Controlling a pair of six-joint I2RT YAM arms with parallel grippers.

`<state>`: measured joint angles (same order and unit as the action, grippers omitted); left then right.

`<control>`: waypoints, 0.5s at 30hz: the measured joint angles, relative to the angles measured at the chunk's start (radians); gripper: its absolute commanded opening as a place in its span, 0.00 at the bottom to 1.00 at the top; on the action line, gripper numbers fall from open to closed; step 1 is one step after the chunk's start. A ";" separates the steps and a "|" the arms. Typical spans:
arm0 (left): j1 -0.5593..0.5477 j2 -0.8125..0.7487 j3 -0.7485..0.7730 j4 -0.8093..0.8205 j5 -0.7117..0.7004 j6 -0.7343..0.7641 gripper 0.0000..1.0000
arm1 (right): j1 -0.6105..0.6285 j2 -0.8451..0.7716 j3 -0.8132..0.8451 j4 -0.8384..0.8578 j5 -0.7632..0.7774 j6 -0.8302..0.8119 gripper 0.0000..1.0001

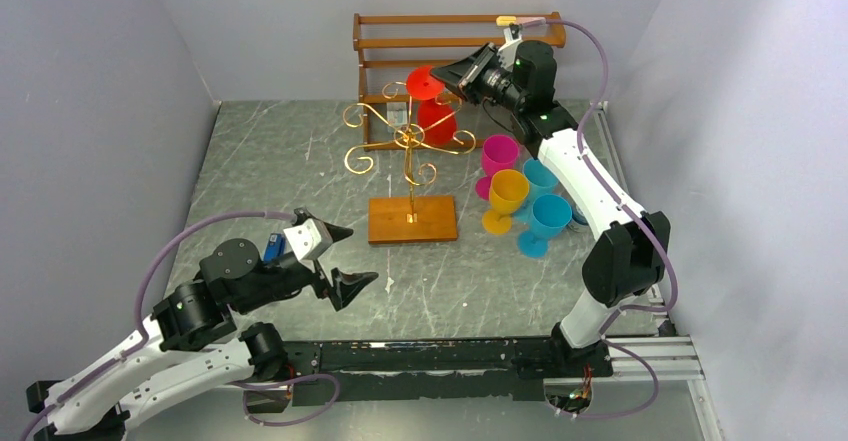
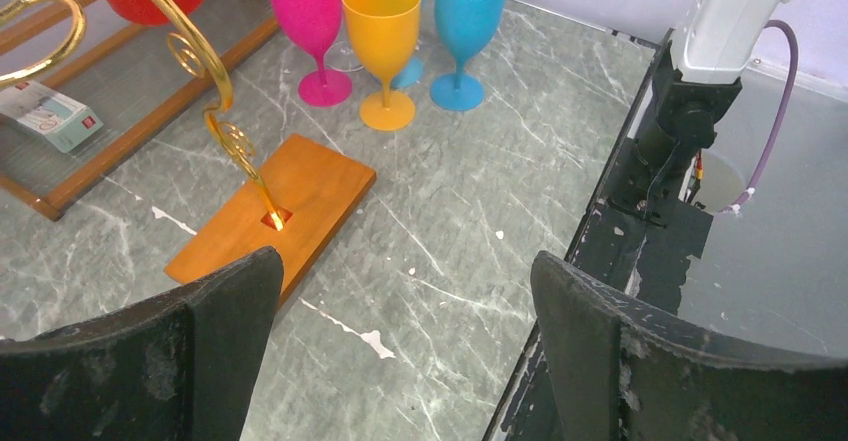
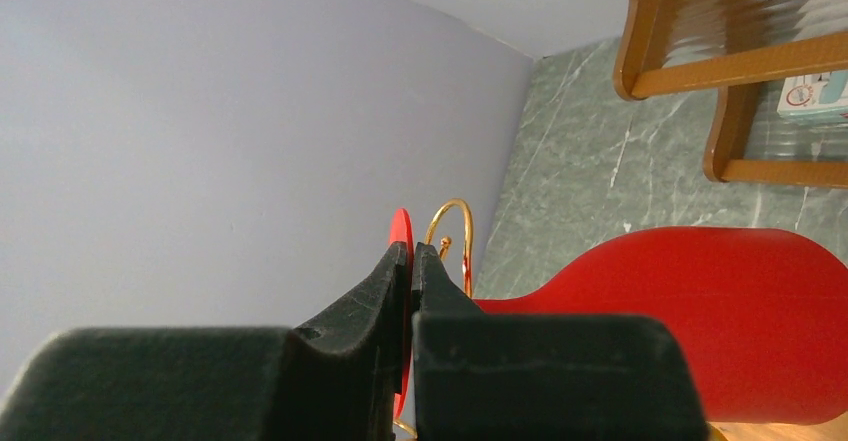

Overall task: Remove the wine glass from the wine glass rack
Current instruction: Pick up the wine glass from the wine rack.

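Note:
A red wine glass [image 1: 432, 111] hangs bowl-down from a back arm of the gold wire wine glass rack [image 1: 409, 141], whose wooden base [image 1: 412, 219] sits mid-table. My right gripper [image 1: 448, 78] is shut on the edge of the glass's flat red foot [image 1: 423, 82]. In the right wrist view the black fingertips pinch the thin red foot [image 3: 400, 231], with the red bowl [image 3: 700, 311] at lower right and a gold scroll [image 3: 455, 223] just behind. My left gripper [image 1: 352, 254] hovers open near the front left, holding nothing; its view shows the rack base [image 2: 275, 216].
Several upright plastic wine glasses, pink [image 1: 498, 156], yellow [image 1: 506, 197] and blue [image 1: 546, 221], stand right of the rack beside my right arm. A brown wooden shelf [image 1: 455, 46] stands at the back wall. A small white box [image 2: 45, 113] lies on its lowest tier.

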<state>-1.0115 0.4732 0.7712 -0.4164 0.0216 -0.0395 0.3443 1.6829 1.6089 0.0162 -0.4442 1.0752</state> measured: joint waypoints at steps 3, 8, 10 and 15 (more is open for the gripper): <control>0.000 -0.002 0.013 -0.005 -0.001 0.008 0.98 | 0.000 0.000 0.000 0.003 0.011 0.003 0.00; 0.000 -0.005 0.023 -0.006 -0.002 0.013 0.98 | 0.000 0.000 0.000 0.003 0.027 0.003 0.00; 0.000 -0.005 0.022 0.001 -0.002 0.013 0.98 | 0.000 0.000 0.000 0.003 0.040 0.003 0.00; 0.000 0.028 0.022 0.032 0.001 0.013 0.98 | -0.003 -0.001 0.000 0.003 0.082 0.002 0.00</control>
<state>-1.0115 0.5014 0.7929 -0.3843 0.0227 -0.0265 0.3416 1.6821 1.6089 0.0189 -0.3618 1.0767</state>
